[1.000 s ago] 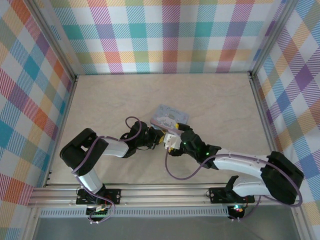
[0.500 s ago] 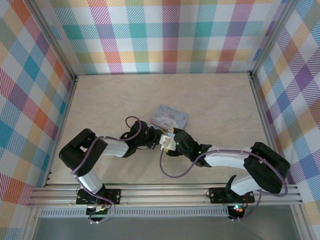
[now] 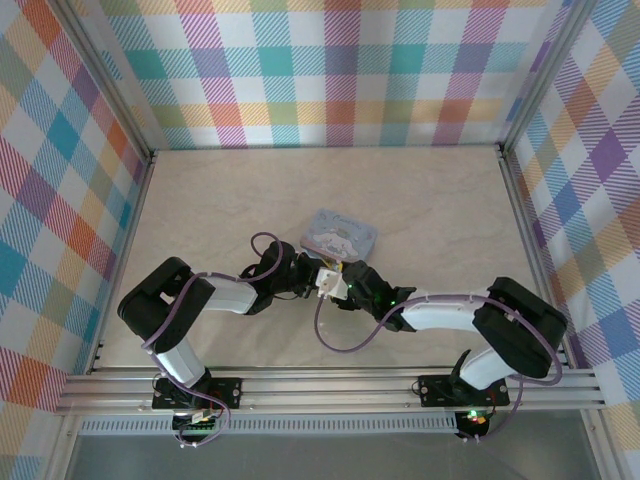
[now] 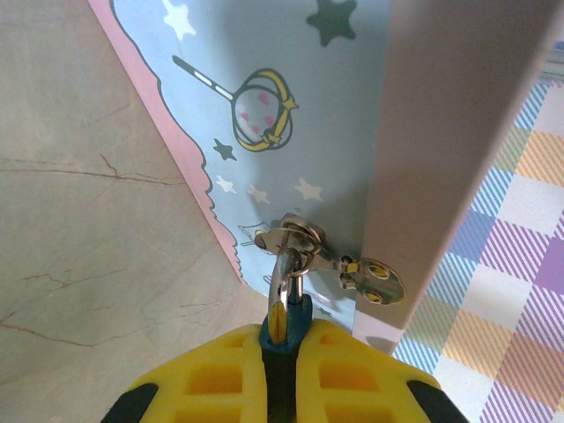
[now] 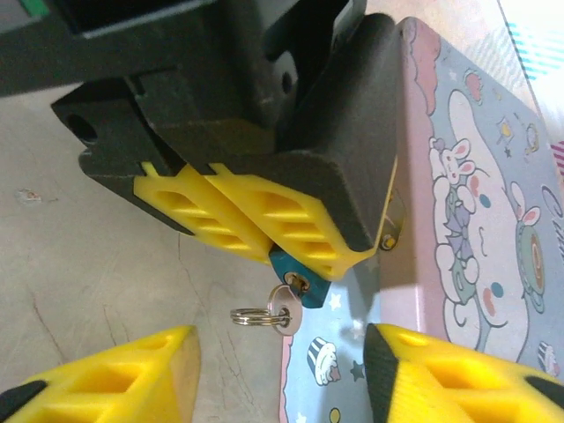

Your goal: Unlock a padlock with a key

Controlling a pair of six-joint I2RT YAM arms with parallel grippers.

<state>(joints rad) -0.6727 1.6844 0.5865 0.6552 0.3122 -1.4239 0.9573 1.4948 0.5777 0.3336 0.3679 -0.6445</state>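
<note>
My left fingers (image 5: 264, 216) clamp the padlock (image 5: 291, 271) steady against the tin (image 5: 467, 220) so my right fingers (image 5: 106, 370), spread wide, can close on the key (image 5: 284, 308) in it.

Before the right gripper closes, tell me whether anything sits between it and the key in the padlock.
Nothing visible does. The key sticks out of the padlock at its keyhole, in open space ahead of the open right gripper. The left gripper clamps the padlock just above the key, and the tin stands close beside.
</note>
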